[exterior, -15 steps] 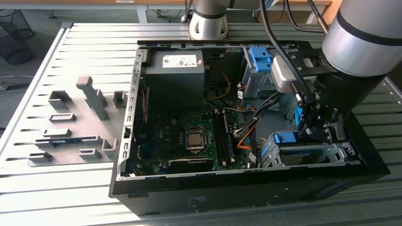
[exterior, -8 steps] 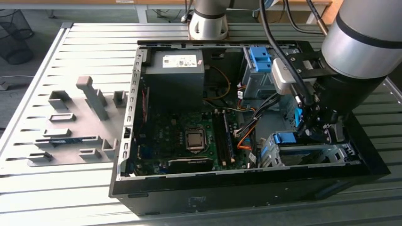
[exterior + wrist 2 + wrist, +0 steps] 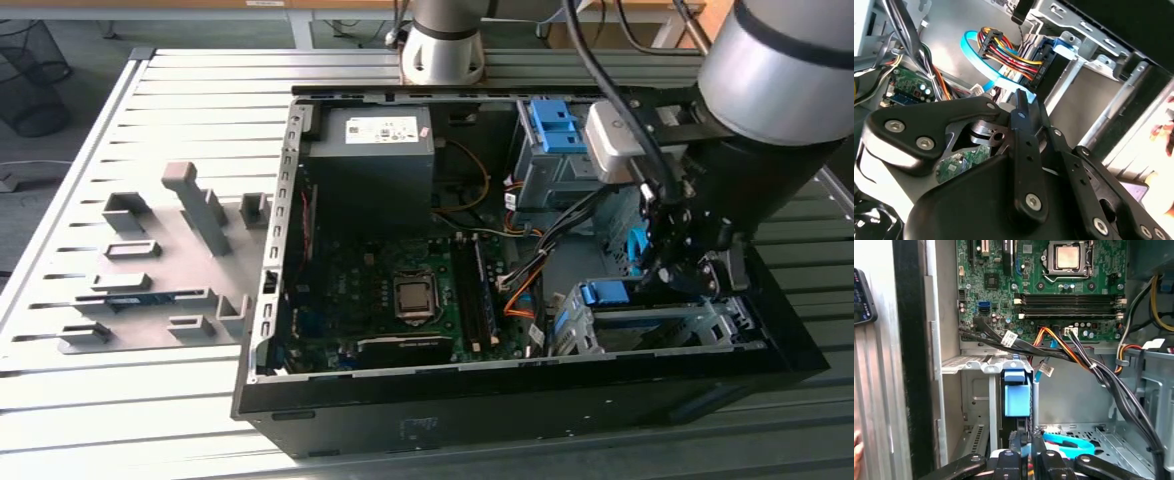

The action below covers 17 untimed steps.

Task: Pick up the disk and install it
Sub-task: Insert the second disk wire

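A: First wrist view puts the gripper (image 3: 1025, 450) directly at the near end of the disk (image 3: 1017, 395), doesn't it?

B: Yes. Its fingers look slightly apart at the blue cable's end, though the contact itself is partly hidden.

A: And the disk?

B: It stands on edge inside the drive cage (image 3: 971, 365), long axis running straight from the gripper toward the motherboard (image 3: 1054, 295). From the exterior view, the gripper (image 3: 681, 275) hangs over that cage (image 3: 654, 325).

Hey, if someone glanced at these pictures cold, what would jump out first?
An open computer case on a slatted metal table, its green motherboard bare. The robot arm reaches in at the exterior view's right, its hand by a blue-railed disk in a metal drive cage.
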Each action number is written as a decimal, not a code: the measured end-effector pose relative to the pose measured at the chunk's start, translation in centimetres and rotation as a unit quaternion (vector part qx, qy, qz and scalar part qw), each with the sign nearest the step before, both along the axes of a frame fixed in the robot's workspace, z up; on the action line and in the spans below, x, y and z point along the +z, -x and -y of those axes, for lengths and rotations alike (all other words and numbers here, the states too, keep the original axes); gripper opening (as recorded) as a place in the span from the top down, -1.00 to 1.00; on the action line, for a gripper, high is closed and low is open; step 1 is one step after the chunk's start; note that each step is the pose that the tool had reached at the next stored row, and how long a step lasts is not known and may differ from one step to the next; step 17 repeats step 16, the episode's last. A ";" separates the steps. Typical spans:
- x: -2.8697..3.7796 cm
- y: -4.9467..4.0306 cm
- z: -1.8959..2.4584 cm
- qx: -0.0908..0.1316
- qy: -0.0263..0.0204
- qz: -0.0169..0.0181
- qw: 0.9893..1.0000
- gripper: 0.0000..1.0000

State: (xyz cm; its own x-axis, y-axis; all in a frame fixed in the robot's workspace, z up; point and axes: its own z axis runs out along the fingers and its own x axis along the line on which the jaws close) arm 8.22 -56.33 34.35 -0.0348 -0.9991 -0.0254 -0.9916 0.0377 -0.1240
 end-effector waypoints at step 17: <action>0.86 0.00 0.00 0.000 0.000 0.000 1.000 0.79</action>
